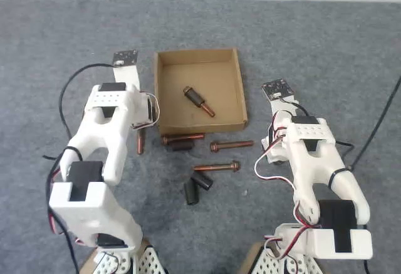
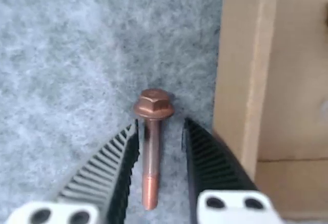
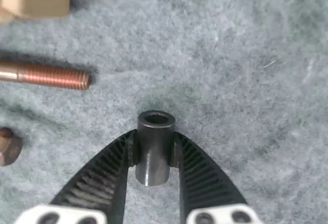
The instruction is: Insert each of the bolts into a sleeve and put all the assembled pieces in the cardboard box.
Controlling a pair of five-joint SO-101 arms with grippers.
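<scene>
Two arms, one part each; this reads as staging for a mate.

High view: left arm (image 1: 109, 120) hangs over a bolt (image 1: 140, 142) lying just outside the box (image 1: 158, 92) wall. Right arm (image 1: 310, 155) sits low past the box's other front corner. Count here:
- One assembled piece (image 1: 198, 101) in the box, so one is done.
- Three more bolts between the arms: box-side bolt (image 1: 195, 137), middle bolt (image 1: 232, 144), outer bolt (image 1: 216, 167).
- One dark sleeve (image 1: 183, 145) against the box-side bolt; can't tell if it's slid on or just touching.
- Two loose sleeves (image 1: 202, 183) side by side.

Left wrist view: left gripper (image 2: 160, 125) is spread and straddles the bolt shank, with a gap on the box side, so no pinch yet. The head is just ahead of the fingertips. The box wall is close beside one finger, which leaves little room to open wider.

Right wrist view: right gripper (image 3: 155, 136) is pinching a sleeve (image 3: 154, 155) by its sides. The bore faces out ahead of the fingertips, probably left open to take a bolt. The middle bolt's thread end lies ahead and off to one side.

My total: five bolts, five sleeves.
</scene>
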